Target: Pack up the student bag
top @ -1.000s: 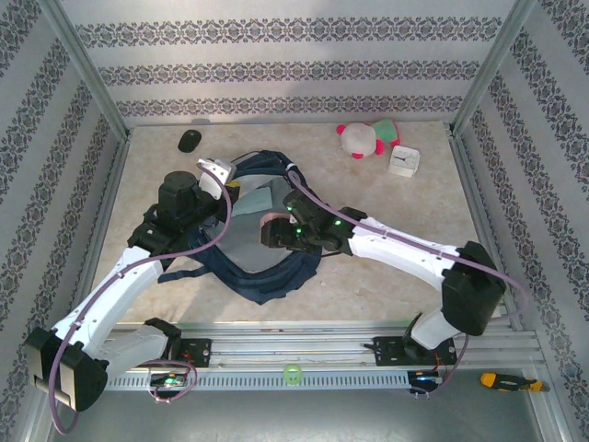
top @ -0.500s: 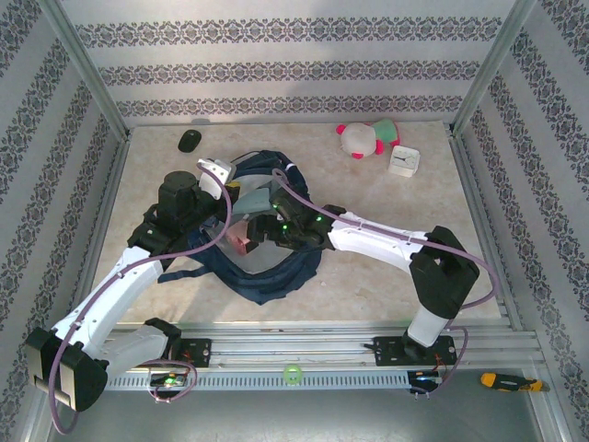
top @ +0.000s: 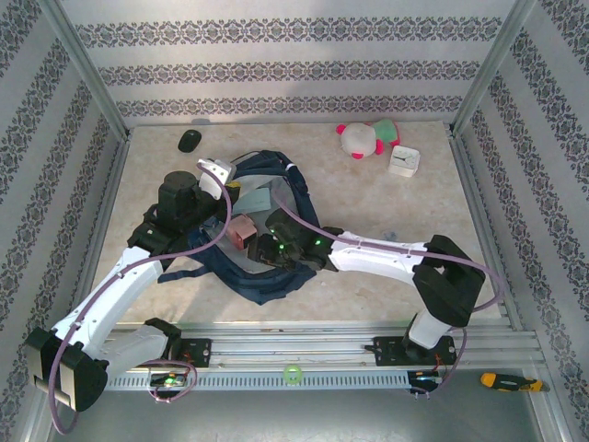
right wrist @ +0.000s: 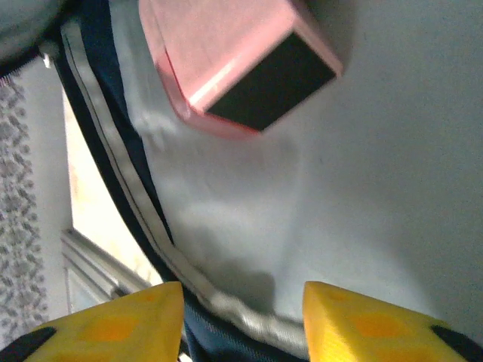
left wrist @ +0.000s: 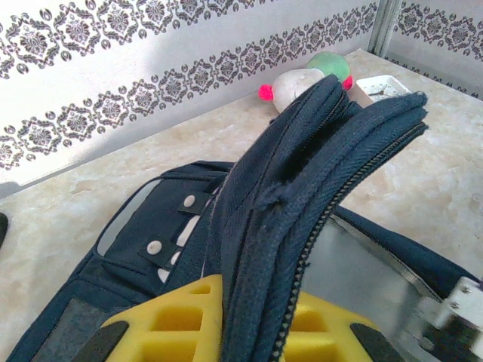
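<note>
The student bag [top: 276, 279], dark navy with a pale grey lining, lies open in the middle of the table. My left gripper [top: 221, 175] is shut on the bag's zippered edge [left wrist: 317, 166] and holds it up, with the fabric pinched between the yellow fingers [left wrist: 166, 324]. My right gripper [top: 267, 247] reaches into the opening and stands open [right wrist: 241, 317], nothing between its fingertips, just above the grey lining [right wrist: 377, 188]. A pink box with a dark side [right wrist: 234, 60] lies on the lining just ahead of the right fingers, and it sits inside the bag's mouth [top: 242, 230].
A black mouse [top: 189, 140] lies at the far left of the table. A white, pink and green plush toy [top: 366, 138] and a small white clock [top: 403, 161] sit at the far right. A screwdriver [top: 502, 379] rests beside the rail at the near right. Patterned walls close in three sides.
My right arm has pushed left and nearer, into the bag. The pink box has left its fingers and now lies on the lining. The left arm has not moved.
</note>
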Motion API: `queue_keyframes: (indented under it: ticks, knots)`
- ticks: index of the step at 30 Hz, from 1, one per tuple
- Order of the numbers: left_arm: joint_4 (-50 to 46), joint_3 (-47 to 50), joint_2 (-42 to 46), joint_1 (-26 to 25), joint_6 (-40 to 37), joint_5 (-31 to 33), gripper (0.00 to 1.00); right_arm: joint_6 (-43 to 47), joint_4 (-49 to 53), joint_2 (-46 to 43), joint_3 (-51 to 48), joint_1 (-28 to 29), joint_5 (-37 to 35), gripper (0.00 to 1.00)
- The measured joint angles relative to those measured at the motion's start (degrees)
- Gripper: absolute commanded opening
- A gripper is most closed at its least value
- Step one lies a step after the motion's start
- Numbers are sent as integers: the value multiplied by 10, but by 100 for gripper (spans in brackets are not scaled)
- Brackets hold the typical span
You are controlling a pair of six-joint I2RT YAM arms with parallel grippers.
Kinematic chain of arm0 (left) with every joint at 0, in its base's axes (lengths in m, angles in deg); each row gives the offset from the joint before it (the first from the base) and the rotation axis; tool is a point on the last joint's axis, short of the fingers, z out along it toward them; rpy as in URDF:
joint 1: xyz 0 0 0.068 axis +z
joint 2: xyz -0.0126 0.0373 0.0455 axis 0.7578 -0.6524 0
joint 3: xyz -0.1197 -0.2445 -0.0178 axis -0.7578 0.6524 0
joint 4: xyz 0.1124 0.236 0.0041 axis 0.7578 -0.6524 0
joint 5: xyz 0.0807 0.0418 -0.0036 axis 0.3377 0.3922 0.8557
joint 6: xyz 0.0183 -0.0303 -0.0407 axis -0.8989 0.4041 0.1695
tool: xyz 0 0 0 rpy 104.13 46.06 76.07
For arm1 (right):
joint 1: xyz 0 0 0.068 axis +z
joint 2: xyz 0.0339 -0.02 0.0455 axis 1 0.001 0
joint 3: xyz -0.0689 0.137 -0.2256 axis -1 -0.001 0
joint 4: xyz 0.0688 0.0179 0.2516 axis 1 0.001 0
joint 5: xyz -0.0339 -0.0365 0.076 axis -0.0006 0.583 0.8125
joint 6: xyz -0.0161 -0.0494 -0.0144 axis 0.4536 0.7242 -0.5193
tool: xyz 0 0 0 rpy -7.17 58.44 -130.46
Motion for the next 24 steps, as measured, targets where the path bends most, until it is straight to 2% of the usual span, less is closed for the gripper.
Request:
queue_keyframes:
  ticks: [9, 16, 20, 22, 24]
  knots:
    - [0, 0, 0, 0, 0, -1, 10, -3, -79, 107, 28, -16, -37, 35]
    - [1, 2, 0, 0, 0, -3, 10, -5, -138, 154, 61, -27, -46, 33]
    - [5, 10, 0, 0, 0, -3, 10, 2, -151, 152, 60, -34, -48, 42]
    - [5, 13, 1, 0, 0, -4, 11, 9, -156, 133, 43, -34, -51, 44]
    - [5, 18, 5, 0, -2, -9, 26, 27, -156, 89, 5, -34, -57, 44]
